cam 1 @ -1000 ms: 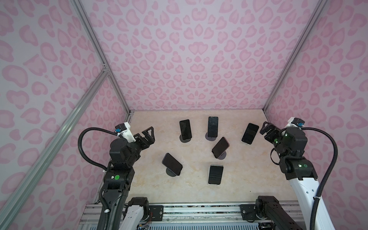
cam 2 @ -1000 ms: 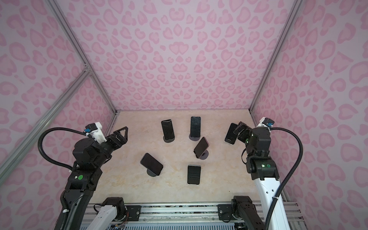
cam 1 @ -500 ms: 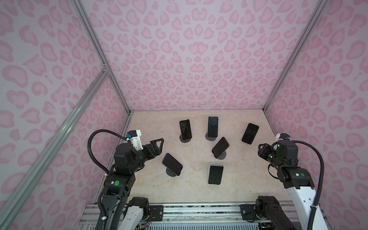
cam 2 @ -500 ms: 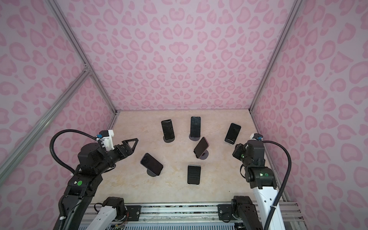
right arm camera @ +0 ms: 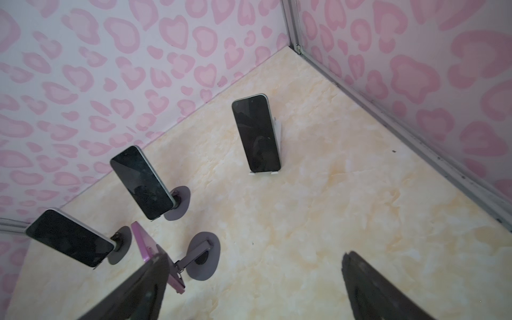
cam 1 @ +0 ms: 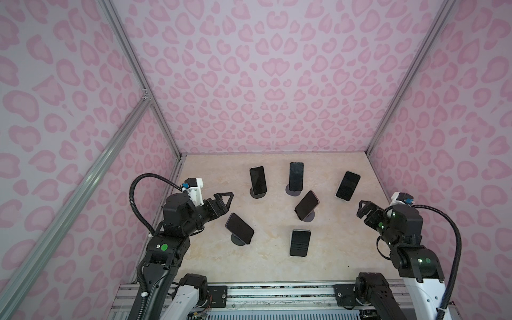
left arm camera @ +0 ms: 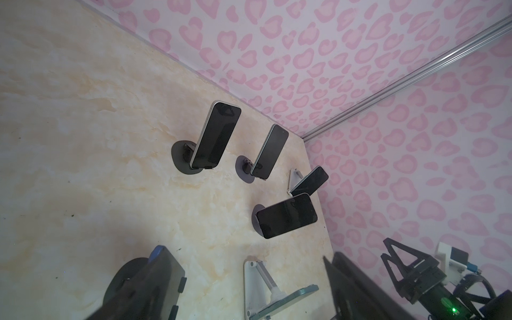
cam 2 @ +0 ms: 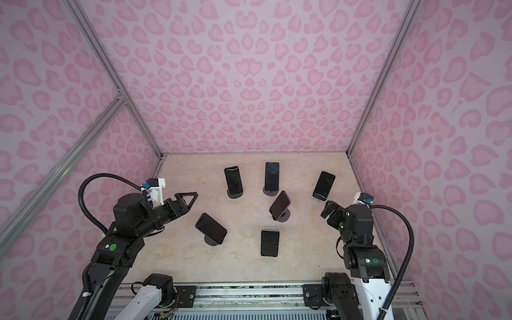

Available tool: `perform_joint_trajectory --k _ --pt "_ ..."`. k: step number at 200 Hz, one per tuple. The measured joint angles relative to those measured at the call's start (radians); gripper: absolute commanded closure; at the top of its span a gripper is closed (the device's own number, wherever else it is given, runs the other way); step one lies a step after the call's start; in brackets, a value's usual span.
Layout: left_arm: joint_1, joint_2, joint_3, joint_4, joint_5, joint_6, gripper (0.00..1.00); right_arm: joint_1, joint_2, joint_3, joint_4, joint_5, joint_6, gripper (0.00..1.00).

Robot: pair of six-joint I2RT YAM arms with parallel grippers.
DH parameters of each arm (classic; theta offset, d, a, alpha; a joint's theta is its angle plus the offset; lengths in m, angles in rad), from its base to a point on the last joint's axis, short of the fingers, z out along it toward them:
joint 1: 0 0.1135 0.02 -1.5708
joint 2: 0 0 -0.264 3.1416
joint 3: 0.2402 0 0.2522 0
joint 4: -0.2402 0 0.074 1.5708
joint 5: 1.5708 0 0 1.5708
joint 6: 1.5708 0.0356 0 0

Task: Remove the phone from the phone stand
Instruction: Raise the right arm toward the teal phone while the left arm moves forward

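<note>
In the left wrist view the near-left phone (left arm camera: pixel 155 288) is blurred and runs off the picture's edge. The near-middle phone (left arm camera: pixel 288 302), seen edge-on, is cut off too. In the right wrist view the right gripper (right arm camera: pixel 255 257) shows only two dark, blurred, cut-off fingers (right arm camera: pixel 376 293). One of them hides part of the purple phone (right arm camera: pixel 144 243).

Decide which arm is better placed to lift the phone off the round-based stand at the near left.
Left. The left hand hangs close beside that phone, nothing between them; the right hand is far across, next to the far-right phone.
</note>
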Motion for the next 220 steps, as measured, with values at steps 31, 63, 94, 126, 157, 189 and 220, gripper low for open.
perform_joint_trajectory --k 31,63,94,126,157,189,220 --pt "0.000 0.010 0.013 0.000 -0.002 -0.016 0.11 0.000 -0.054 -0.136 0.089 -0.044 0.050 0.96" --pt "0.000 -0.023 -0.013 -0.002 -0.003 -0.035 0.12 0.000 0.050 -0.131 0.118 -0.113 0.050 0.88" --pt "0.000 -0.102 -0.070 -0.017 -0.024 -0.045 0.12 0.011 0.104 -0.090 0.113 -0.173 0.026 0.83" --pt "-0.001 -0.193 -0.141 -0.038 -0.058 -0.052 0.12 0.111 0.099 -0.019 0.034 -0.138 0.016 0.71" --pt "-0.001 -0.224 -0.172 -0.061 -0.080 -0.062 0.11 0.330 0.066 0.006 -0.067 -0.037 0.071 0.59" --pt "0.000 -0.208 -0.154 -0.066 -0.095 -0.045 0.11 0.568 0.020 0.007 -0.127 0.105 0.187 0.51" --pt "0.000 -0.199 -0.154 -0.061 -0.094 -0.042 0.11 0.756 0.097 0.061 -0.172 0.246 0.275 0.43"
